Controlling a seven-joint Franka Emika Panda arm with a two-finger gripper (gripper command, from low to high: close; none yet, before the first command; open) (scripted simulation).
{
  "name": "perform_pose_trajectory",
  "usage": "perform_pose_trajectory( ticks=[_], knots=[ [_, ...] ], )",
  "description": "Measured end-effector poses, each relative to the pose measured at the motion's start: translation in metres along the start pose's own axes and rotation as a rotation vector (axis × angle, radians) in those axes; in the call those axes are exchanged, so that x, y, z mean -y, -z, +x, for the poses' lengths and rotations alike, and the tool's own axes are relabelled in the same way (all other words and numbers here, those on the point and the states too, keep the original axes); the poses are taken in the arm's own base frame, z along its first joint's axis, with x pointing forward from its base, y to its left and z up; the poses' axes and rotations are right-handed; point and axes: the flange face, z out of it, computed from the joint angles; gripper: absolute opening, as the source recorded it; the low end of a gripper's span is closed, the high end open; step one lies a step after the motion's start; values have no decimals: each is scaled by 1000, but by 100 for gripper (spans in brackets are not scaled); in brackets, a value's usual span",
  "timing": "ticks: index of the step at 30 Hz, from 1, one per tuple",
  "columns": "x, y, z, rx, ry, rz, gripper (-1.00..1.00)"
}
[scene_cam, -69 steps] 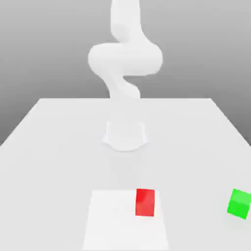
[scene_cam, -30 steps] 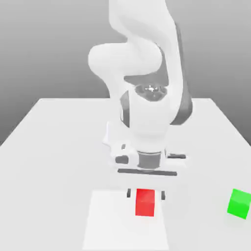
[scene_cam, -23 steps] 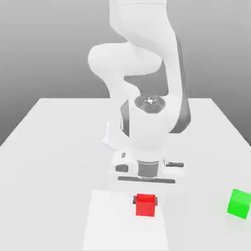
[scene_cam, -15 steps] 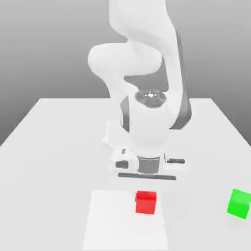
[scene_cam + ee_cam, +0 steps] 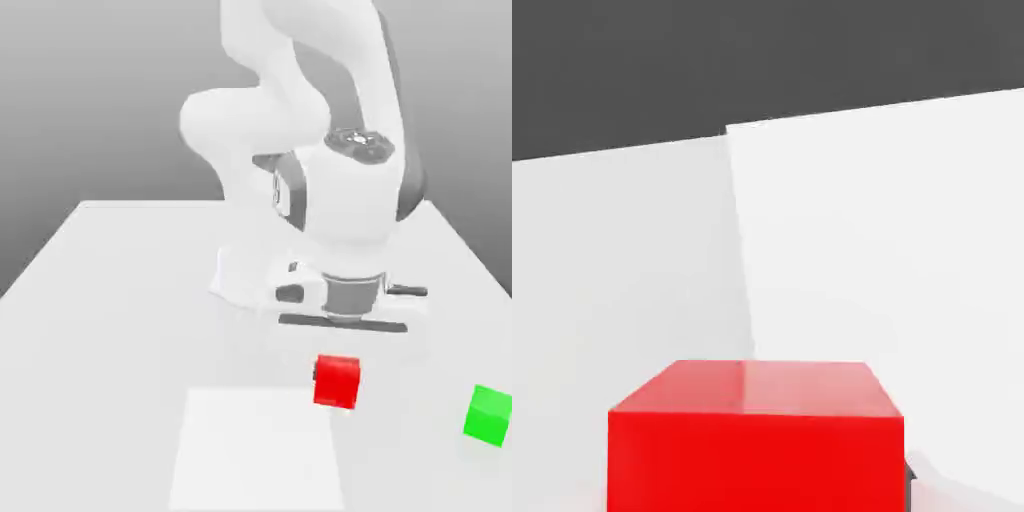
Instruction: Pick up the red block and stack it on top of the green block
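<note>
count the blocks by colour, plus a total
red: 1, the block in the hand
green: 1, the block on the table
total: 2

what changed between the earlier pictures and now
The hand closed on the red block, lifted it off the white patch and carried it toward the exterior view's right, nearer the green block. The green block and white patch stayed put.
</note>
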Motion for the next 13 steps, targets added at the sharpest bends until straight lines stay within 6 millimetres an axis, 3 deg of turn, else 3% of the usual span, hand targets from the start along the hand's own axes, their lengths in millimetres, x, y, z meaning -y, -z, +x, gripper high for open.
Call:
perform_pose_trajectory(
  ticks=[5, 9, 10, 13],
  knots=[
    [56, 13, -98, 15, -26, -1, -100],
    [65, -26, -113, 19, -38, -1, -100],
    [64, -39, -113, 19, -39, -1, 100],
    [64, -39, -113, 19, -39, -1, 100]
  ],
)
